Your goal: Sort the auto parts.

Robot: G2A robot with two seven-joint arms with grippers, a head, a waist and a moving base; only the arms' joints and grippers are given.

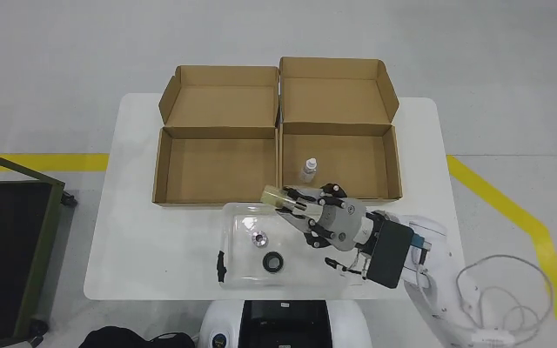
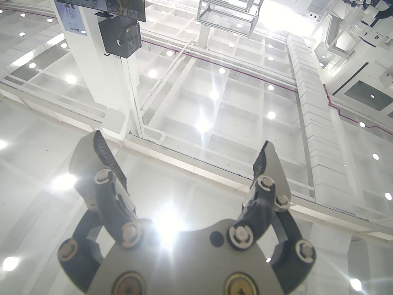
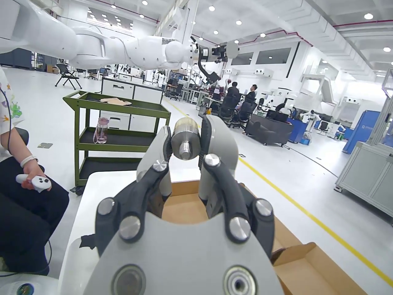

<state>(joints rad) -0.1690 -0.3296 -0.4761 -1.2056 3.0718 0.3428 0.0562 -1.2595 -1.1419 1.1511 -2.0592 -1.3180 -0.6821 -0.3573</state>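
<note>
My right gripper (image 1: 292,203) is shut on a short pale cylinder with a metal stub (image 3: 184,142), its pads on both sides. In the top view the cylinder (image 1: 277,195) hangs over the far rim of the clear plastic bin (image 1: 228,228), just in front of the cardboard boxes. Inside the bin lie a black ring (image 1: 274,261) and a small metal part (image 1: 258,240). A small white bottle-shaped part (image 1: 309,168) stands in the right box (image 1: 357,161). My left gripper (image 2: 184,158) is raised towards the ceiling, open, with nothing between its fingers.
The left cardboard box (image 1: 216,170) stands beside the right one, both with lids folded back. A green cart (image 3: 119,108) is off the table's left side. A white cable (image 1: 496,296) lies on the floor at the right.
</note>
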